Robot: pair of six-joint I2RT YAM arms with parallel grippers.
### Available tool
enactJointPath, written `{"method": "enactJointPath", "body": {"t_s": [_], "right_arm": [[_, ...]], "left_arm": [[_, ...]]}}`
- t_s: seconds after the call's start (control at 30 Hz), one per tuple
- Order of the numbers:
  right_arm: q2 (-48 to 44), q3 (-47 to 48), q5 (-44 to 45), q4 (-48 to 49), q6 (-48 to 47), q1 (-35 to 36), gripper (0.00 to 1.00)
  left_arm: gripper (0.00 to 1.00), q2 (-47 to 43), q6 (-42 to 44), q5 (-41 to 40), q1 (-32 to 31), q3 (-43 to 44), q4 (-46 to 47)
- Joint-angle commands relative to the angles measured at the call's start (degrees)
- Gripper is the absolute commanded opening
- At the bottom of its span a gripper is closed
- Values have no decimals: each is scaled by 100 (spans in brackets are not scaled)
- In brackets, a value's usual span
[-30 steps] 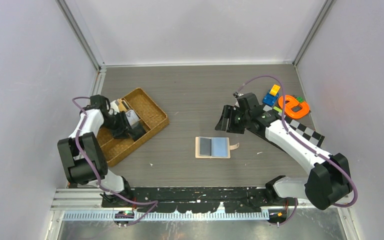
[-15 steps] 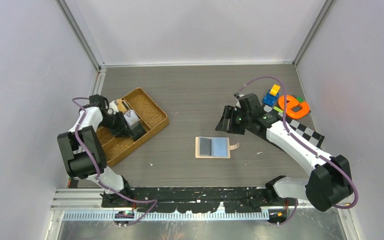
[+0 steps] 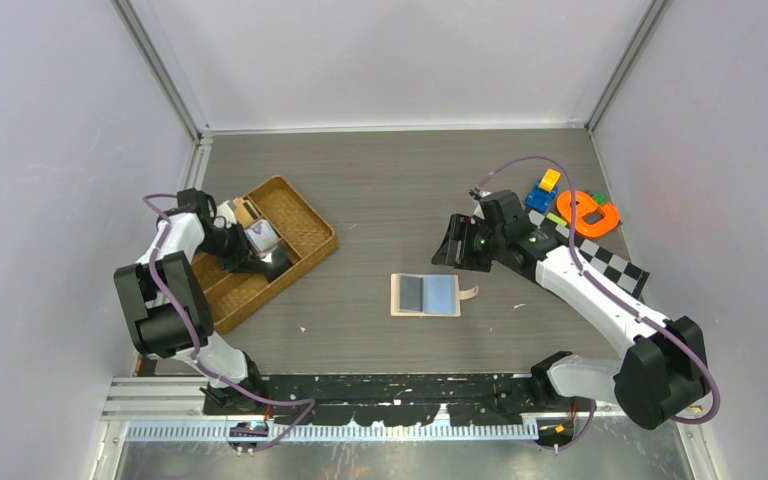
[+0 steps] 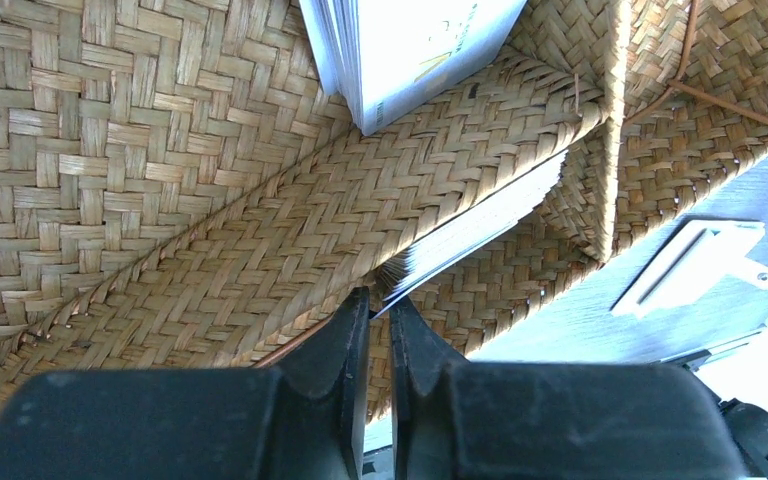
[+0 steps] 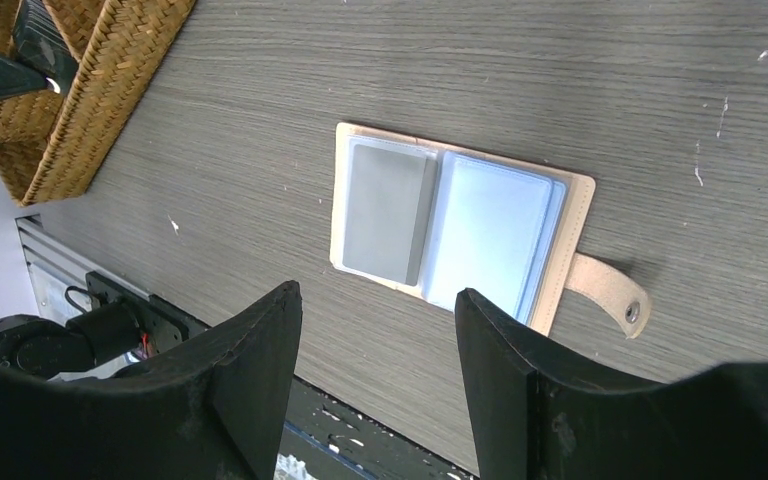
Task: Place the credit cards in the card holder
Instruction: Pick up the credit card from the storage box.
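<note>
**Q:** Item one, the card holder (image 3: 425, 295): where is it logged?

**A:** It is entered as lying open and flat on the surface (image 3: 380, 190), near the middle. Its long axis is set across, left to right, and the fold runs away from the bases. The snap tab (image 5: 610, 295) is turned out on the right-hand end.

**Q:** And the credit cards?

**A:** They are listed in the wicker tray. On the holder, the grey panel (image 5: 385, 210) is on the left half and the light blue panel (image 5: 490, 230) on the right half. Whether any card is tucked into the pockets there cannot be told.

**Q:** Right tool (image 3: 457, 247): what state and bearing?

**A:** It is spread wide and nothing is held. It is poised just beyond the holder's far right corner, so the holder lies toward the bases and slightly leftward of it. The right arm is judged much the nearer.

**Q:** Left tool (image 4: 377, 305)?

**A:** It is recorded well apart, inside the wicker tray (image 3: 305, 215). Its jaws are drawn to a thin slit at the corner of a pale stack (image 4: 480, 225). That corner looks pinched.

**Q:** What does the coming move turn on?

**A:** Drawing a card from the stack with the left tool is judged to be what is called for.
</note>
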Motion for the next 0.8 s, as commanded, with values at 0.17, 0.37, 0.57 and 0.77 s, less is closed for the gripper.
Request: {"method": "enactJointPath", "body": {"t_s": [0.17,0.37,0.57,0.77], "right_arm": [[-164,-55,-230,217,-63,-34,63],[-157,-38,-270,217,-63,-37,63],[-156,-29,-288,218,-64,-37,63],[-153,-38,-297,213,-56,-41,63]], "left_arm": [[5,-547,41,61,57,-330,161],[4,-917,-10,145,50,-493,177],[3,-1129,-55,170,53,-584,233],[0,-1195,-37,296,44,-584,211]]}}
